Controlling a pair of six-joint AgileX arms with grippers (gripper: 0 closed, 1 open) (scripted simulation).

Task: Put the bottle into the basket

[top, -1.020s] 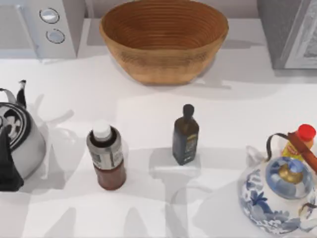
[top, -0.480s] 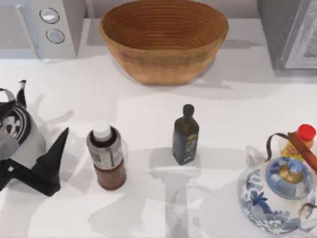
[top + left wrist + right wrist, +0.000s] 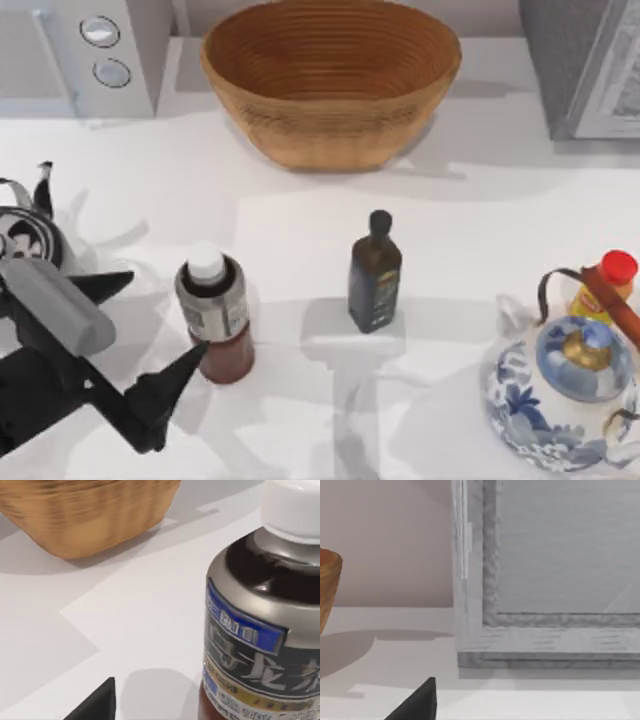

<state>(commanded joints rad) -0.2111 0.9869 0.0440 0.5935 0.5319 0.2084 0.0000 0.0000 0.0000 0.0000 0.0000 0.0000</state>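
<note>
Two spread fingers of my left arm flank the bottle, not touching; right fingers' state unclear.

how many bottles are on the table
3: the bottle with a white cap at left, a dark bottle in the middle, a yellow bottle partly hidden behind the teapot at right.

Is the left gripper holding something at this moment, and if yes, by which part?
Nothing is held. The left gripper is open beside the bottle, its fingers spread toward the bottle's lower body, not closed on it.
</note>
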